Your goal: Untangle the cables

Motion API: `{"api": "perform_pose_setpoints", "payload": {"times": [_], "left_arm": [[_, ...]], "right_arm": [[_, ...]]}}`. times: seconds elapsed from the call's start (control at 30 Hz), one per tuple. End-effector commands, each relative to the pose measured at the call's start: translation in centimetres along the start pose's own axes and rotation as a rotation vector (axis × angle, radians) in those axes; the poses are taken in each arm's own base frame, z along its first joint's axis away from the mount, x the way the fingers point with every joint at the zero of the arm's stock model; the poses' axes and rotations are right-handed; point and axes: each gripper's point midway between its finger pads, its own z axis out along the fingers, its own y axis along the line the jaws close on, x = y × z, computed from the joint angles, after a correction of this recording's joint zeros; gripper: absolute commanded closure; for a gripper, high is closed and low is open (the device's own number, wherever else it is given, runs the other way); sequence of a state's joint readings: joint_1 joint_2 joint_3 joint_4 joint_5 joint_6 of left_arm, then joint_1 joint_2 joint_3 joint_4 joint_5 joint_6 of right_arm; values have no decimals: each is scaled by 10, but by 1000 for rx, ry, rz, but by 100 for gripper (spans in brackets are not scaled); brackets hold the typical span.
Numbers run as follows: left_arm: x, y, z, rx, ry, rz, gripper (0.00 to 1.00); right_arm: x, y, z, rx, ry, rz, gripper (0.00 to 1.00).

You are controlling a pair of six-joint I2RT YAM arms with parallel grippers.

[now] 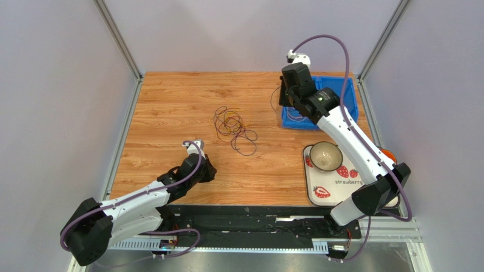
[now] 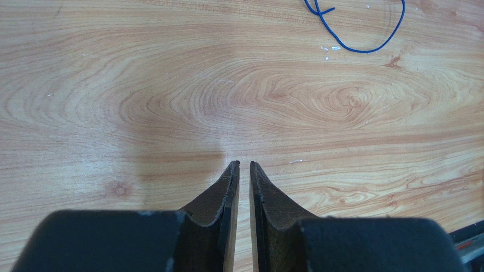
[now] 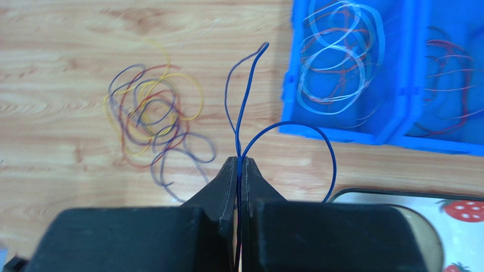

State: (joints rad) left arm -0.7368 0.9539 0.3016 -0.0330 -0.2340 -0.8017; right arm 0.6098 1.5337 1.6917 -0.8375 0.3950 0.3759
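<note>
Looping blue cable (image 3: 238,148) sits pinched between right fingers (image 3: 224,184).

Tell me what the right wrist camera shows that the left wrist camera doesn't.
Only the right wrist view: the right gripper shut on a blue cable, the multicoloured cable tangle, a blue bin holding white and red cables, and the corner of a strawberry tray.
Only the left wrist view: the left gripper, shut and holding nothing, and one blue cable loop lying loose.
Both: the wooden table.
</note>
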Motion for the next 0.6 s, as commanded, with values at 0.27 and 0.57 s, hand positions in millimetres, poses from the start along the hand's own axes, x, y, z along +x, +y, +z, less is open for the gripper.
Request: {"api": "perform_pose_setpoints", "payload": {"times": [0.27, 0.57], "left_arm": [[-12, -10, -2, 35, -38, -13, 80], [-17, -13, -1, 50, -59, -17, 81]], "right_arm": [[-71, -118, -7, 260, -163, 126, 100], [-98, -190, 10, 406, -203, 237, 100]]}}
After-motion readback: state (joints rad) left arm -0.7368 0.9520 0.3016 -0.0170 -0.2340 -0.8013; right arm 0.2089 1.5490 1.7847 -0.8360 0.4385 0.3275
